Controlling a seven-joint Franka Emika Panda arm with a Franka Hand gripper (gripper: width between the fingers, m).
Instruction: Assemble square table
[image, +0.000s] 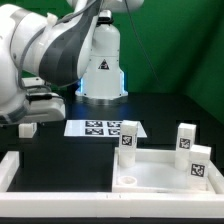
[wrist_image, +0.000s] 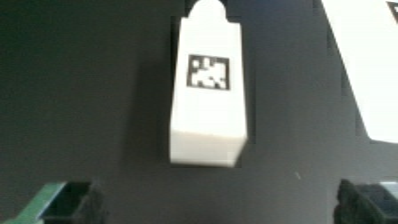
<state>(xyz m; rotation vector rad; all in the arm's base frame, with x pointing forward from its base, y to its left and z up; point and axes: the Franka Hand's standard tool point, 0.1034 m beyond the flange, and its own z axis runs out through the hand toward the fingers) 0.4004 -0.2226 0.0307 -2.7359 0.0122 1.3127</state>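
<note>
Wide apart, the two dark fingertips of the claw (wrist_image: 217, 203) show only at the lower corners of the wrist view, one low at the left edge and one low at the right edge, with bare black desk (wrist_image: 89, 90) between them; the claw is released and grips nothing. Centered above that gap in the wrist view lies a long white leg (wrist_image: 208, 90) with a black-white tag on its upper face, clear of both fingertips. In the exterior view the arm (image: 50, 50) fills the upper left of the frame, and a small white leg (image: 27, 128) rests on the desk at the left edge just below it; whether that is the same leg as the one under the claw I cannot tell. Near the middle of the frame lies the flat marker board (image: 105, 128). At the lower right sits the white square table top (image: 160, 172) with its raised rim, and three tagged legs stand upright at it: one (image: 128, 135) at its left corner, one (image: 185, 138) toward the back right, and one (image: 200, 164) at the right edge. A long white rail (image: 10, 170) runs along the lower left of the frame.
</note>
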